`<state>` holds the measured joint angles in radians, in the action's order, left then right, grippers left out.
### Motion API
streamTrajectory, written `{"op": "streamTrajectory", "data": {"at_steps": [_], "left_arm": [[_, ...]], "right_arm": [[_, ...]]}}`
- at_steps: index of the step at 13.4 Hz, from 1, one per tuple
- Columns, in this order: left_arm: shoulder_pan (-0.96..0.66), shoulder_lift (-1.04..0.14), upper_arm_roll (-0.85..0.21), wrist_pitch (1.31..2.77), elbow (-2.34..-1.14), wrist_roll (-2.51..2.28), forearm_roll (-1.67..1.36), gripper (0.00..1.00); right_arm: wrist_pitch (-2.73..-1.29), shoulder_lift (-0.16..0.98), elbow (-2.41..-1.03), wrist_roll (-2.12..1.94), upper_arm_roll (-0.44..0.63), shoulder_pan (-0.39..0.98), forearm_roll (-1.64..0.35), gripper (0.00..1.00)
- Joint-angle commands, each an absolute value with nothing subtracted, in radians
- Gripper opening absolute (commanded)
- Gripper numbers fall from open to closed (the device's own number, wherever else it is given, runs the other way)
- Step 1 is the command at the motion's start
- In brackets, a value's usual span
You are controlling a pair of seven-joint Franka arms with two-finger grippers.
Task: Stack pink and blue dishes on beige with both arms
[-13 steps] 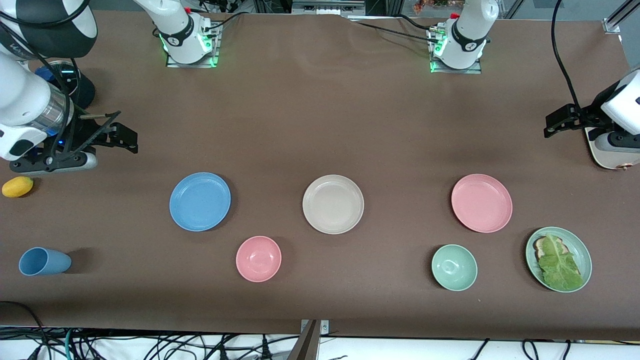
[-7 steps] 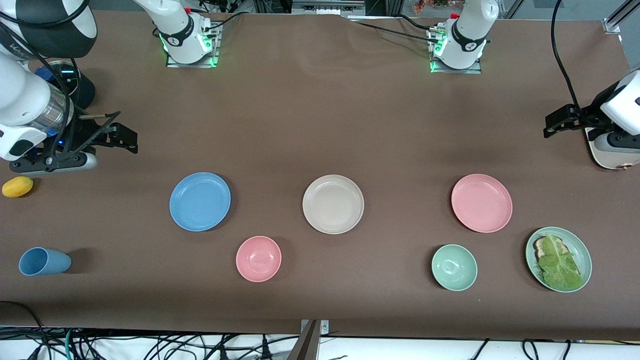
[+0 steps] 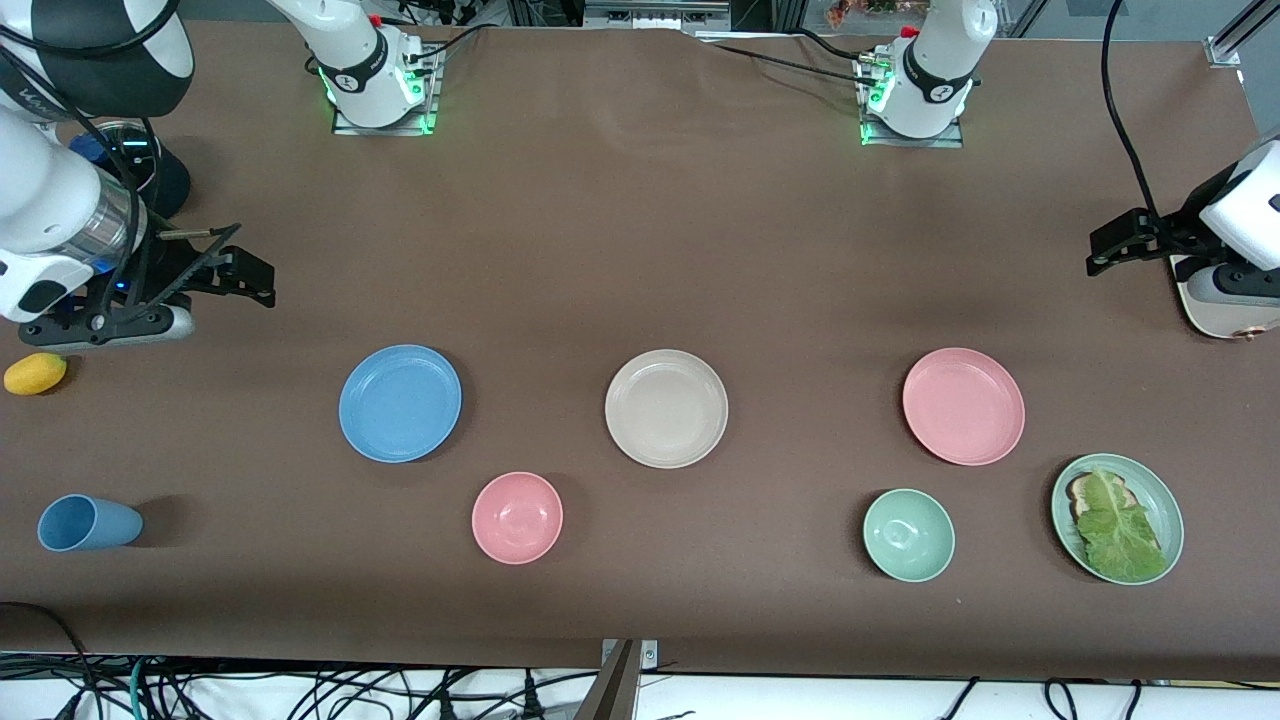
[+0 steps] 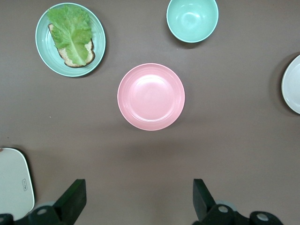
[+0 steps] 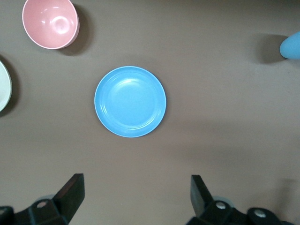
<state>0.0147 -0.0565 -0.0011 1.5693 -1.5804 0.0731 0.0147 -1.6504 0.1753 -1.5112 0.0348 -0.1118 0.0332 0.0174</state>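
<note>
1. Front view: beige plate (image 3: 666, 408) sits mid-table between the blue plate (image 3: 400, 403) and the pink plate (image 3: 964, 406), so each arm gets its own side. Nothing stacked yet. Right gripper (image 3: 235, 270) hangs over the table at its arm's end, left gripper (image 3: 1120, 240) at the other end.
2. Left wrist view: fingers (image 4: 72, 199) apart, empty. I'm looking straight down on the pink plate, bare table all round its rim; green bowl (image 4: 192, 19) is near.
3. Right wrist view: fingers (image 5: 70, 192) apart too, blue plate centred, pink bowl (image 5: 50, 23) well clear.
</note>
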Motion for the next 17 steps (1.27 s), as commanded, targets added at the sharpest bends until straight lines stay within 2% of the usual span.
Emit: {"op": "streamTrajectory", "data": {"at_steps": [1, 5, 9, 11, 15, 17], "left_arm": [[0.023, -0.074, 0.003, 1.563, -1.554, 0.094, 0.003, 1.00], [0.044, -0.083, 0.009, 1.563, -1.554, 0.094, 0.003, 1.00], [0.086, -0.147, 0.011, 1.562, -1.534, 0.083, 0.000, 1.00], [0.120, -0.320, 0.005, 1.546, -1.523, 0.084, 0.009, 1.00], [0.114, -0.409, 0.005, 1.569, -1.508, 0.080, 0.032, 1.00], [0.121, -0.474, 0.005, 1.699, -1.517, 0.080, 0.034, 1.00]], "right_arm": [[-1.647, 0.172, -1.511, 0.043, -0.112, 0.029, 0.011, 1.00], [-1.646, 0.175, -1.511, 0.043, -0.109, 0.026, 0.014, 1.00], [-1.641, 0.187, -1.522, 0.038, -0.109, 0.012, 0.020, 1.00], [-1.641, 0.187, -1.531, 0.038, -0.109, 0.011, 0.020, 1.00], [-1.652, 0.176, -1.574, 0.043, -0.109, 0.011, 0.021, 1.00], [-1.658, 0.178, -1.577, 0.043, -0.106, 0.011, 0.021, 1.00]]}}
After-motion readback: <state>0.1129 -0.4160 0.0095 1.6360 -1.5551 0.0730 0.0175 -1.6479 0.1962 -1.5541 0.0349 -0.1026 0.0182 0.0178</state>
